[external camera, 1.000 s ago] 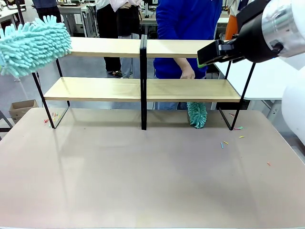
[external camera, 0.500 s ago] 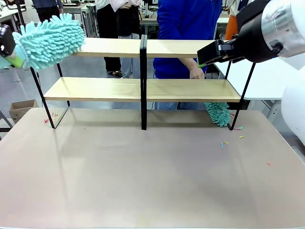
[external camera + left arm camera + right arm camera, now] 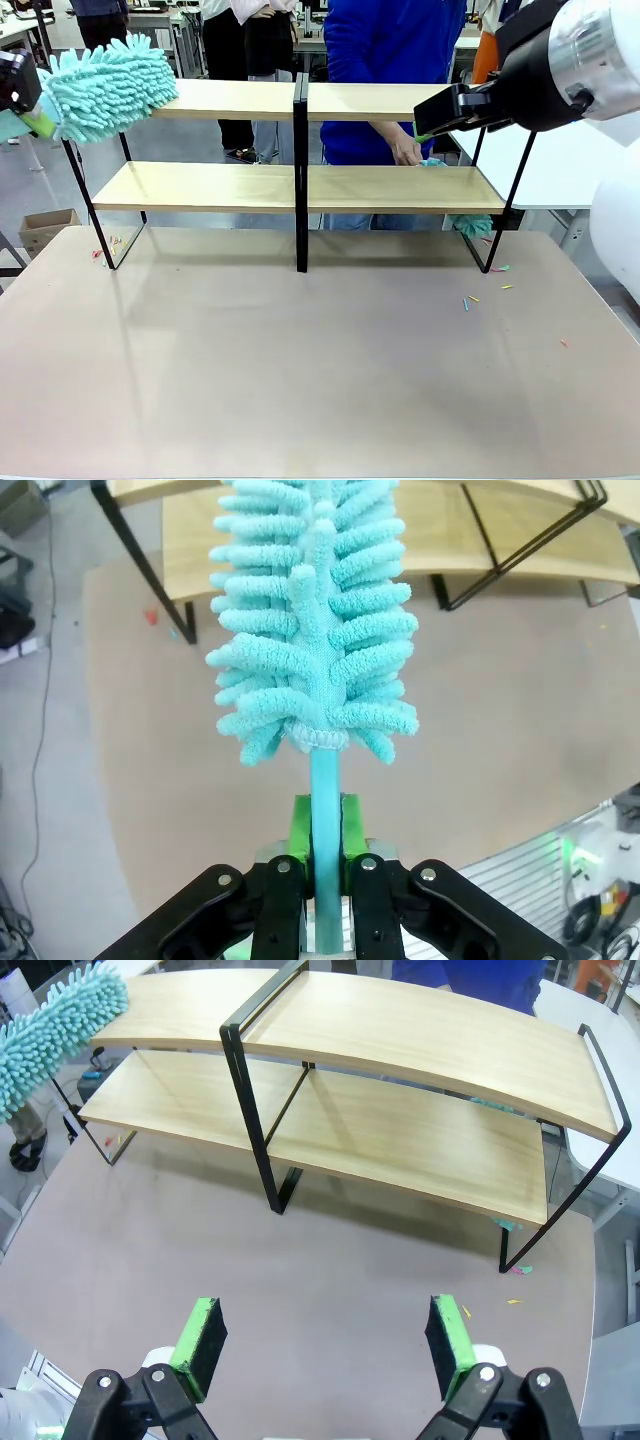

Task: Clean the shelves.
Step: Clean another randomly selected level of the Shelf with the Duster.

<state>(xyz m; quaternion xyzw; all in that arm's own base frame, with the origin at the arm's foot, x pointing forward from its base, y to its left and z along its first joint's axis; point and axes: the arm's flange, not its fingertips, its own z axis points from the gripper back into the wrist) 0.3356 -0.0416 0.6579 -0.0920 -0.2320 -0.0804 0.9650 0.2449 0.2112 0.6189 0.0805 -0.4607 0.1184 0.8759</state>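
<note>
**Duster brought onto the top board's left end**

Nearest the camera, the beige surface [image 3: 300,360] lies bare but for small coloured scraps near its right side [image 3: 470,298]. Behind it stand the shelves [image 3: 300,185], two tiers of light-wood boards in a black frame.

The left tool [image 3: 320,865] is clenched on the handle of a fluffy turquoise duster [image 3: 110,85], whose head is now laid against the left end of the upper board. A second ago the head was held farther to the left, already overlapping that end; it has since been carried rightward and slightly up, so wiping of the top tier is judged to be just starting.

The right tool [image 3: 325,1345] is held released, nothing between its pads, poised above the surface at the rack's right end, unmoved from before.

At the far side, a person's hand [image 3: 405,150] is seen at the lower board. The person's own duster [image 3: 470,224], earlier hanging below mid-shelf, has been swept to the right post.
</note>
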